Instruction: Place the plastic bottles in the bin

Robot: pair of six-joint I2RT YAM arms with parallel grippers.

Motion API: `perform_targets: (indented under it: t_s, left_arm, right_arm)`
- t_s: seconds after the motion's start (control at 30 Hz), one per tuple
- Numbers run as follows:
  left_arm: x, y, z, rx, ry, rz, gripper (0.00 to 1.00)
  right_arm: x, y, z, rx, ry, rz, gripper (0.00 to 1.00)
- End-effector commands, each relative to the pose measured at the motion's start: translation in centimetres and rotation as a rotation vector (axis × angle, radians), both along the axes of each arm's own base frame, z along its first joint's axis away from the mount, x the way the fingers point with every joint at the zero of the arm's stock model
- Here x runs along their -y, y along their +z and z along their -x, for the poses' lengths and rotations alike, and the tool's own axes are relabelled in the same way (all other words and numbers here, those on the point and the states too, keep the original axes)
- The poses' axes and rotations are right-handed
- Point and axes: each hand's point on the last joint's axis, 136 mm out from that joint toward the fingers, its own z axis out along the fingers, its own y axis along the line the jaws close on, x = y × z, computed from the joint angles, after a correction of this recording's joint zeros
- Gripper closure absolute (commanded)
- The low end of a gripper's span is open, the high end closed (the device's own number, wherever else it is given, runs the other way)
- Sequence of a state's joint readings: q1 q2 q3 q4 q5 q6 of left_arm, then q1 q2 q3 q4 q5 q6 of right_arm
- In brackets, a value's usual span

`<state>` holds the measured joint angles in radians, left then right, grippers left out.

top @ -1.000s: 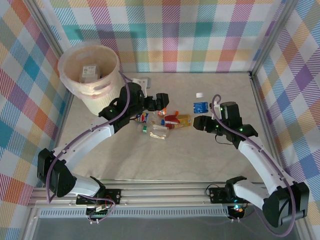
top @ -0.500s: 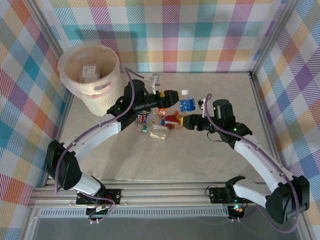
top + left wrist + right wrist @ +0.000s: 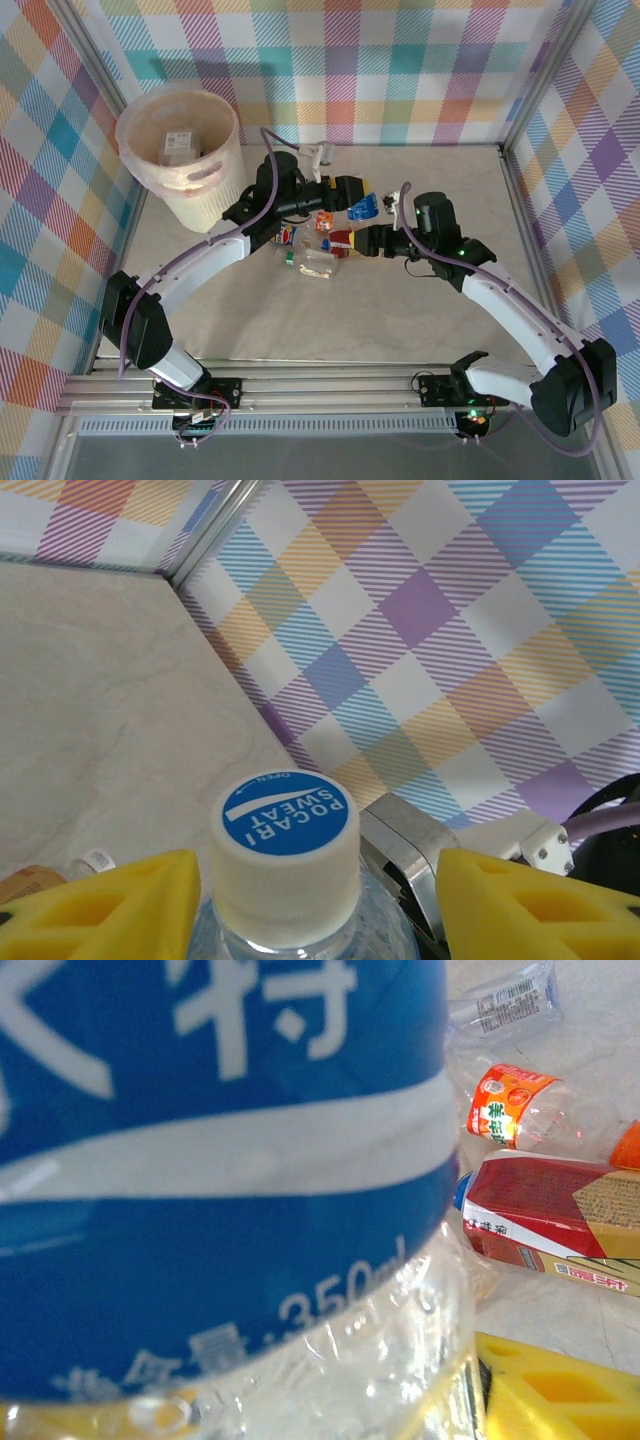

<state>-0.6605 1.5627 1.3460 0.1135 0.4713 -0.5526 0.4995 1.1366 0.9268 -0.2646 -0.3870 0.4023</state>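
Note:
A clear bottle with a blue label (image 3: 364, 207) is held up above the table's middle, with my right gripper (image 3: 362, 238) shut on its lower body. In the right wrist view this bottle (image 3: 220, 1160) fills the frame above my right gripper (image 3: 300, 1405). My left gripper (image 3: 357, 196) reaches in from the left. Its yellow fingers (image 3: 130, 900) stand on either side of the bottle's white and blue cap (image 3: 285, 825), and the right finger is still apart from it. The bin (image 3: 195, 205) stands at the back left with a bottle inside.
More bottles lie on the table below the grippers: an orange-label one (image 3: 325, 222), a clear crushed one (image 3: 315, 265) and one with a blue and red label (image 3: 287, 235). A red bottle (image 3: 343, 238) lies among them. Checked walls close the table off.
My right gripper has carried the blue-label bottle left toward the left gripper. My left gripper has moved right to meet it, and its jaws have narrowed around the bottle's neck.

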Motion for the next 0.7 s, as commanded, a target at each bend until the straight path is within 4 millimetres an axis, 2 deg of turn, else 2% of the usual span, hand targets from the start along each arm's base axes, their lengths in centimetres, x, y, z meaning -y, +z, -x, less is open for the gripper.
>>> perform_targets:
  t_s: [0.0,0.1,0.33,0.47,0.6,0.67]
  left_arm:
    - [0.7,1.5,0.6,0.043,-0.028,0.011,0.41]
    - [0.8,1.5,0.5,0.044,-0.028,0.009,0.50]
    - [0.8,1.5,0.4,0.049,-0.024,0.003,0.62]
    - [0.5,1.8,0.5,0.061,-0.017,0.000,0.74]
    - [-0.2,2.2,0.5,0.091,0.012,-0.021,0.80]
    - [-1.0,2.8,0.5,0.125,0.041,-0.049,0.82]
  right_arm:
    - [-1.3,2.3,0.1,0.086,0.059,-0.024,0.45]
    - [-1.7,2.4,0.3,0.093,0.073,-0.016,0.45]
    - [-2.2,2.2,0.7,0.099,0.090,0.009,0.45]
    - [-2.1,2.0,0.5,0.097,0.082,0.019,0.44]
    - [-1.9,1.9,0.3,0.092,0.065,0.030,0.36]
    - [-1.6,2.0,0.3,0.094,0.050,0.041,0.23]
